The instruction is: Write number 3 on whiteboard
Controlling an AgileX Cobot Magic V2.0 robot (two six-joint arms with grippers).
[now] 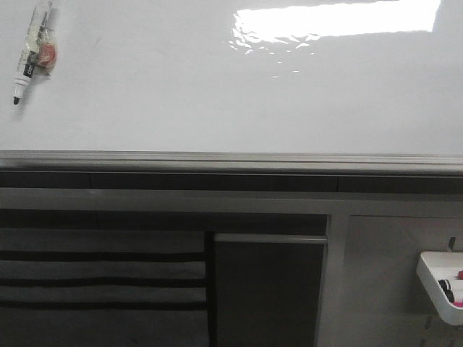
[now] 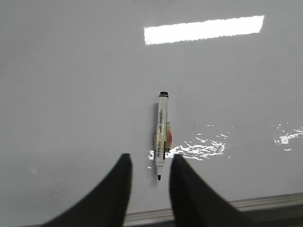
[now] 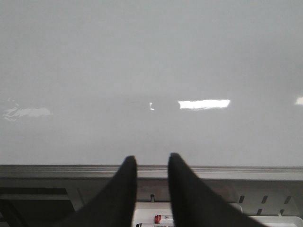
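The whiteboard [image 1: 217, 94] fills the upper front view, glossy white with a bright glare and a grey bottom rail [image 1: 231, 160]. No number 3 shows on it. A black-tipped marker [image 1: 30, 54] hangs on the board at the upper left, tip down. In the left wrist view the marker [image 2: 162, 135] lies just ahead of my left gripper [image 2: 150, 163], which is open and empty, its fingers apart from the marker. My right gripper [image 3: 152, 163] is open and empty in front of the board's rail [image 3: 151, 171]. Neither gripper shows in the front view.
A small white tray [image 1: 443, 285] with markers hangs below the board at the right; it also shows in the right wrist view [image 3: 156, 218]. Dark cabinet panels [image 1: 268, 289] and slats [image 1: 101, 282] lie under the rail.
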